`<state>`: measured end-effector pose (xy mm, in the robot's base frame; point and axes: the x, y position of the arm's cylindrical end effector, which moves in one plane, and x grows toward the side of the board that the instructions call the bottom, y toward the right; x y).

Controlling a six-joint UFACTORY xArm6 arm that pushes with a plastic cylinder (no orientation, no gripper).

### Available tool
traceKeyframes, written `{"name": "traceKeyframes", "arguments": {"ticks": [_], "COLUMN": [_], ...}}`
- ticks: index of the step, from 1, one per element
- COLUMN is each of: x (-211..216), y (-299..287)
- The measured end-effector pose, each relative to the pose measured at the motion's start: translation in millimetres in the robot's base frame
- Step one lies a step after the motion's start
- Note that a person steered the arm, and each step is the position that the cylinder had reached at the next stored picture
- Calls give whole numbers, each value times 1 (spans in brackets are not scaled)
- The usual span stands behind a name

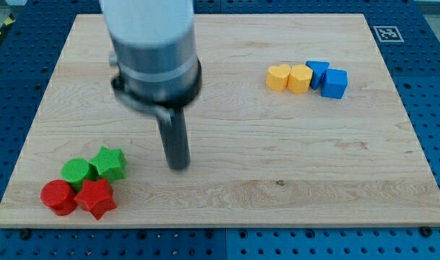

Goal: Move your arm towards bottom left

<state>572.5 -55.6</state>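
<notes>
My tip (178,166) rests on the wooden board (277,144), left of centre and toward the view's bottom. It stands right of a cluster at the bottom left: a green star (108,163), a green cylinder (76,171), a red cylinder (58,197) and a red star (96,198). The tip is apart from the green star by a clear gap. The arm's white and grey body (153,50) rises above the tip to the view's top.
At the upper right a row of blocks touches side by side: a yellow heart (278,76), a second yellow block (300,79), a blue block (318,73) and a blue cube (334,83). A marker tag (386,33) sits at the board's top right corner.
</notes>
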Motion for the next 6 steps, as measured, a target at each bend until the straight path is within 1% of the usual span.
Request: {"name": "traceKeyframes", "arguments": {"ticks": [1, 2, 3, 4, 5, 6], "x": [45, 35, -38, -86, -81, -24], "y": [7, 12, 10, -57, -165, -249]}}
